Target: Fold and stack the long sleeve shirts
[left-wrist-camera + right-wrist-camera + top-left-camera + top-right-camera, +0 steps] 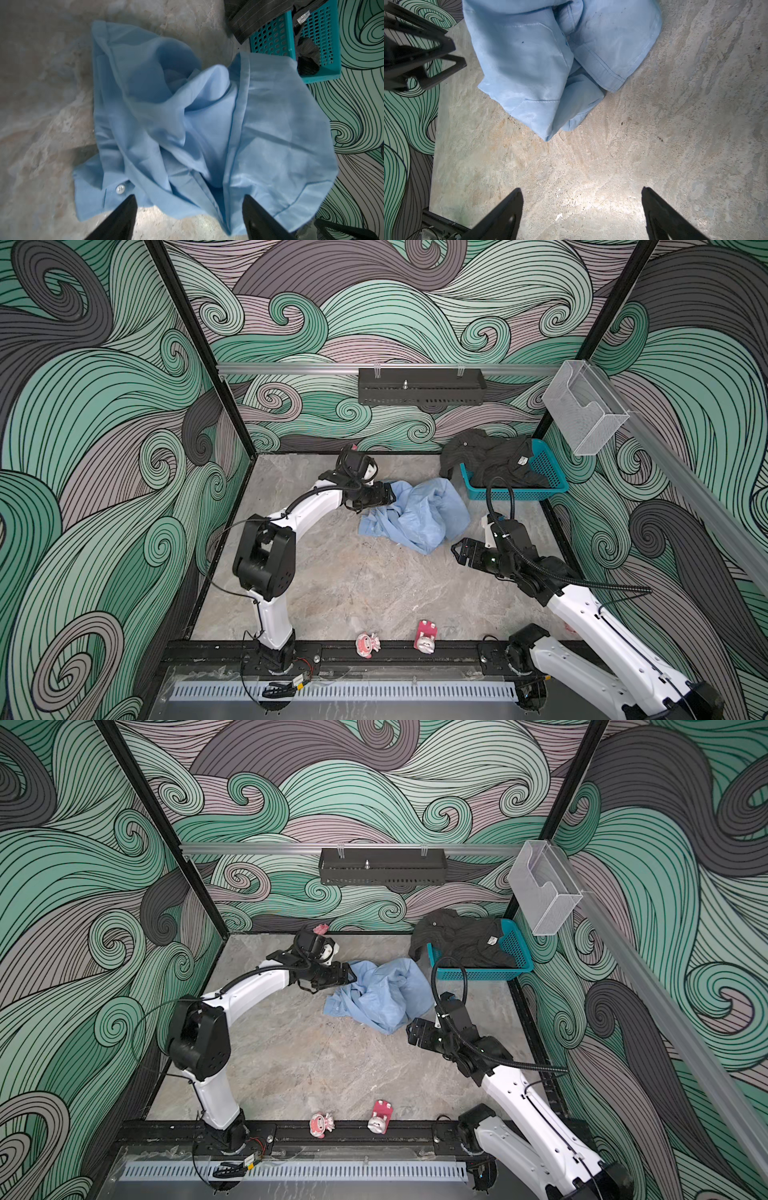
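Note:
The light blue long sleeve shirt (419, 514) (382, 994) lies crumpled on the marble tabletop, back of centre. My left gripper (392, 494) (189, 196) is open at its left edge, the fingers straddling the hem beside a white button (120, 189), with cloth and bare table between them. My right gripper (455, 551) (581, 189) is open over bare table, a short way from the shirt's near right corner (546, 133). The dark charcoal long sleeve shirt (486, 460) (457, 940) (239, 18) is bunched in the teal basket (548, 472) (270, 41) and spills over its left rim.
The basket stands in the back right corner against the wall. Two small pink toy figures (368, 645) (426, 637) lie at the front edge. A black tray (422, 385) and a silver-white wire mesh holder (584, 406) hang on the wall rails.

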You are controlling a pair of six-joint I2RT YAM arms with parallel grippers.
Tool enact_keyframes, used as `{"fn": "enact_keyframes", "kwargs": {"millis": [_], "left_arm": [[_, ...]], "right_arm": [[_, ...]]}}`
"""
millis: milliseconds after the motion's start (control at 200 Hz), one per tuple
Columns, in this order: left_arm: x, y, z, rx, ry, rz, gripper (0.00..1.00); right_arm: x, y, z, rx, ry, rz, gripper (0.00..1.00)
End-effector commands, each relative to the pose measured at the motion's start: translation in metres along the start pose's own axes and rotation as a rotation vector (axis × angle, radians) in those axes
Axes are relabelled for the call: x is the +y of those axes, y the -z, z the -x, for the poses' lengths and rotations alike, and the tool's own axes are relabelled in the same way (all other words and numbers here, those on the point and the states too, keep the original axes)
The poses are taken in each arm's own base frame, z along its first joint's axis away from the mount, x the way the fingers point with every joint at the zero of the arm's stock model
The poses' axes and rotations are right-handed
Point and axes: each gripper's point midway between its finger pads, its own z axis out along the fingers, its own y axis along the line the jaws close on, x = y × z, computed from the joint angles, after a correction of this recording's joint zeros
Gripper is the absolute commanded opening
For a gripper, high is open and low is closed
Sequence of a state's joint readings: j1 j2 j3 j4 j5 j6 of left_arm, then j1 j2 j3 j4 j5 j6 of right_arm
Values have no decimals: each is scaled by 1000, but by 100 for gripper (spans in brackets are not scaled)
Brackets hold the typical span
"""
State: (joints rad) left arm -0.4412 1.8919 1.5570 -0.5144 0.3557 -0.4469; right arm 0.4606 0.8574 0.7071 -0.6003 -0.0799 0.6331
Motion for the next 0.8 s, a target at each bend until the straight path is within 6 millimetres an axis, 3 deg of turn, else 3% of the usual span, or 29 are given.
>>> {"fn": "enact_keyframes", "kwargs": {"millis": [0, 165, 265, 325, 420, 560, 796], "left_arm": [[2, -11, 9, 36, -68, 33, 81], [27, -39, 19, 101, -59, 141, 77], [29, -52, 24, 123, -49, 135, 68], [27, -56, 28, 129, -50, 124, 56], [23, -54, 35, 126, -53, 117, 28], [8, -25, 49, 60, -76, 97, 0], [-13, 69, 64, -135, -106, 87, 0]], "right_arm": [[5, -6, -1, 14, 3, 21, 89], [6, -10, -3, 43, 13, 19, 89], [5, -9, -5, 36, 3, 22, 89], [4, -10, -6, 34, -2, 24, 89], [3, -16, -7, 44, 2, 18, 88], [12, -29, -1, 62, 6, 40, 87], [39, -68, 18, 94, 54, 62, 87]]}}
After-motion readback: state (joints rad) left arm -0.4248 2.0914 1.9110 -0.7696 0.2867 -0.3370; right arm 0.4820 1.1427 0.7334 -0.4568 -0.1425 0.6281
